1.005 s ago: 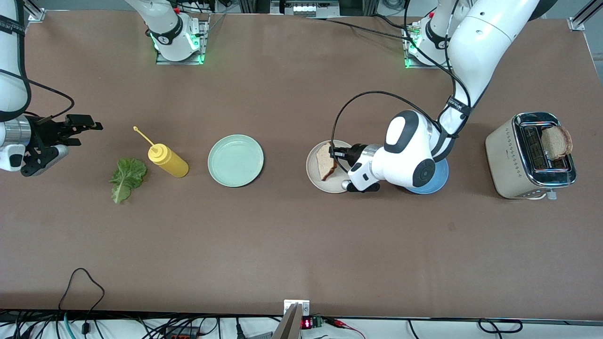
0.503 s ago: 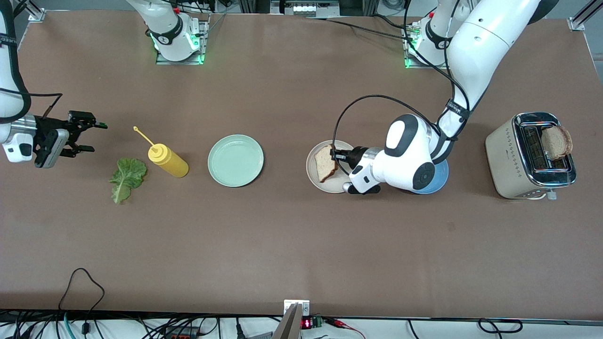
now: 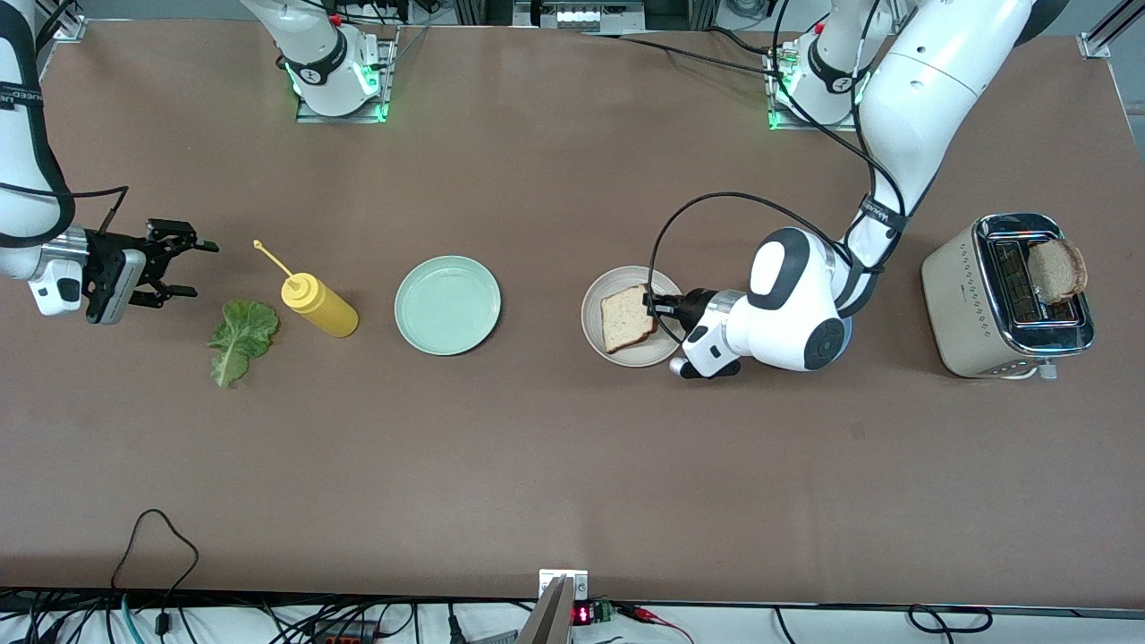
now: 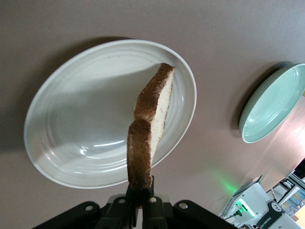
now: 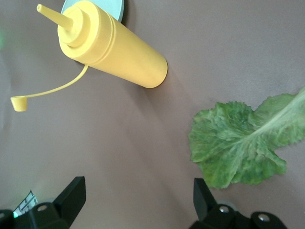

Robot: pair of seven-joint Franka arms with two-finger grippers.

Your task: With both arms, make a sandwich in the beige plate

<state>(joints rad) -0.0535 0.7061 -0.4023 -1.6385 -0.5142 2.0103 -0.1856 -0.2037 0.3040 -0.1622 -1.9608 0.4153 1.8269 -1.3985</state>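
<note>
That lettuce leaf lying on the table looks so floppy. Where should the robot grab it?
Probably from straight above, pinching across the pale central rib of the lettuce leaf. It lies flat, so no edge stands up. The right end effector, open, is beside it.

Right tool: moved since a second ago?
Yes. The right tool, open, shifted toward the yellow bottle and now sits closer to the lettuce.

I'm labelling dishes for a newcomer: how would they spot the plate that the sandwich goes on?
Find the toaster at the left arm's end of the table, then move along the row toward the mint-green plate. The beige plate lies between them, beside the blue plate. It alone has a bread slice over it, held by the left pincer.
</note>
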